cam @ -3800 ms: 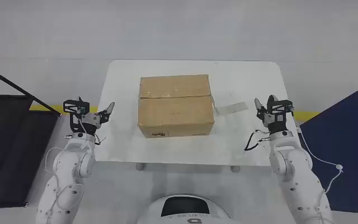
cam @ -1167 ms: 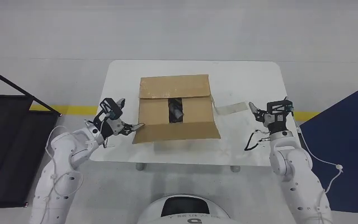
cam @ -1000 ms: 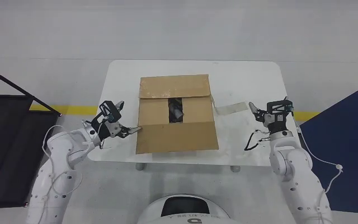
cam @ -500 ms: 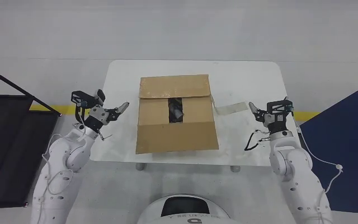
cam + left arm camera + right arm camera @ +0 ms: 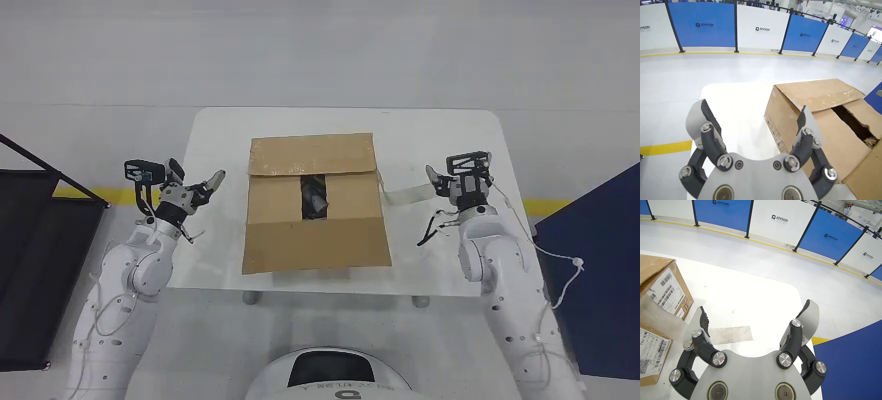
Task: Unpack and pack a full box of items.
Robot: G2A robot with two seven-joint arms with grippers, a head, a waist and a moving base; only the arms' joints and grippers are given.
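Flap at the near side of the brown cardboard box (image 5: 312,155) had swung open. The left end effector (image 5: 208,183) had withdrawn and the right end effector (image 5: 441,178) edged closer, both spread and empty; unpacking had barely begun.

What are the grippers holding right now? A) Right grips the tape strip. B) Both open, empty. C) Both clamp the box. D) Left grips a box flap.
B: the left gripper and right gripper both stand open beside the box, with nothing in them.
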